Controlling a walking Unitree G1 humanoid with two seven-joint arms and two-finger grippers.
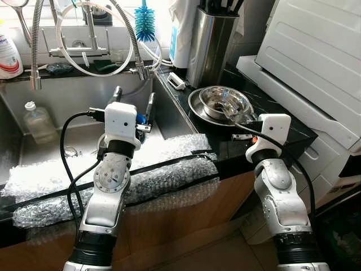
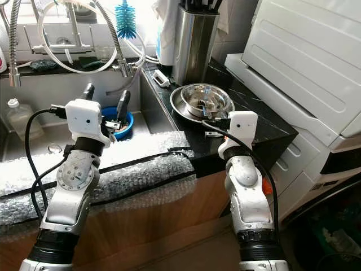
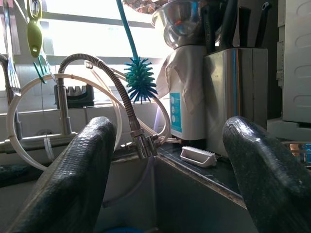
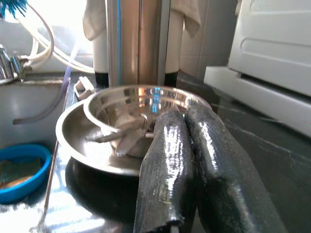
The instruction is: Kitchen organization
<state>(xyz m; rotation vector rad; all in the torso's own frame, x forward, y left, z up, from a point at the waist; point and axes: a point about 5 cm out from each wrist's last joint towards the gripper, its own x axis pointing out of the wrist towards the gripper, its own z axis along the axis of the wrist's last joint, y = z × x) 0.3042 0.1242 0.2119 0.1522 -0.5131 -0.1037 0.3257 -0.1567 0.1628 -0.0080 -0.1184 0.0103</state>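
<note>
My right gripper (image 4: 187, 160) is clenched on nothing, its fingers pressed together just short of the steel bowl (image 1: 224, 103), which sits ahead of it in a steel plate (image 1: 194, 107) with utensils inside. My left gripper (image 2: 104, 101) hangs released over the sink (image 1: 56, 107), a blue bowl (image 2: 125, 125) below its fingers. I judge the tidying barely started: nothing is grasped, and both dishes wait.
</note>
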